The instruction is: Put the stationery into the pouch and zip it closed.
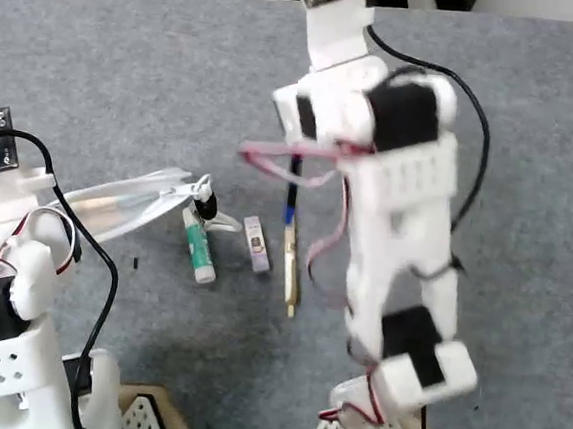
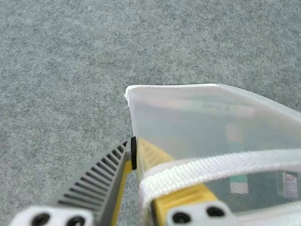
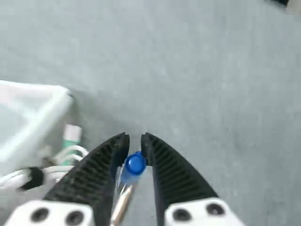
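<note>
On the table (image 1: 128, 80), the pen (image 1: 290, 265) lay flat just right of the eraser (image 1: 256, 244), with the green tube (image 1: 199, 249) further left. None of them was in the pouch (image 1: 127, 206) yet. Right gripper (image 3: 135, 139) sat over the pen's blue end, jaws pinched on it from both sides. Left gripper (image 2: 130, 150) was clamped on the pouch's edge near a corner, holding it partly raised. Its open end appeared to face the items.

Risks, as judged:
- **Pen grip:** it sat at the very end of the pen, so on a lift the pen could pivot out of the jaws and drop.
- **Aiming:** a long pen hanging from one end would be hard to aim. Its tip could snag the strap (image 2: 211, 169) or the mesh wall and shove the pouch instead of going in.
- **Pouch grip:** the left grip held only a thin edge, so such a shove could pull the fabric free.
- **Other items:** the right arm was close over the eraser and tube and might knock them out of reach.
</note>
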Motion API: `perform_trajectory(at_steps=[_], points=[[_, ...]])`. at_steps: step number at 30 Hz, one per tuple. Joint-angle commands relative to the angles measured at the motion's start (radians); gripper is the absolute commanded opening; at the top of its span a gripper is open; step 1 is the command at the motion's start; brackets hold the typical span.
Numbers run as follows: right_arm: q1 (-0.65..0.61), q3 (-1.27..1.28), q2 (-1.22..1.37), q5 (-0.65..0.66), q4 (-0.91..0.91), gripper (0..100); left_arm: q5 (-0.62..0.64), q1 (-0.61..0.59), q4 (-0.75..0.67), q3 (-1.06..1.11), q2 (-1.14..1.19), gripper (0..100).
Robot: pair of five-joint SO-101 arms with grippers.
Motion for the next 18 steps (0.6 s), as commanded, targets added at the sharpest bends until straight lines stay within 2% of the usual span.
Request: perform_trajectory(at_steps=[1,7,11,14,18], points=[[-0.098,-0.053,-0.162,-0.003,0.002,1.2,0.006,0.013,0.003,-0.010,-0.005,3],[-0.273,-0.047,-0.297,0.002,-0.103,1.2,0.006,0.013,0.003,-0.008,-0.005,3],[-0.321,-0.044,-0.291,-0.002,-0.198,1.2,0.006,0.015,0.003,-0.008,-0.005,3],[-0.308,-0.030,-0.257,0.003,-0.178,1.2,0.006,0.015,0.003,-0.012,-0.005,3],[-0.189,0.062,-0.240,0.005,-0.129,1.2,0.006,0.015,0.003,-0.010,-0.005,3]])
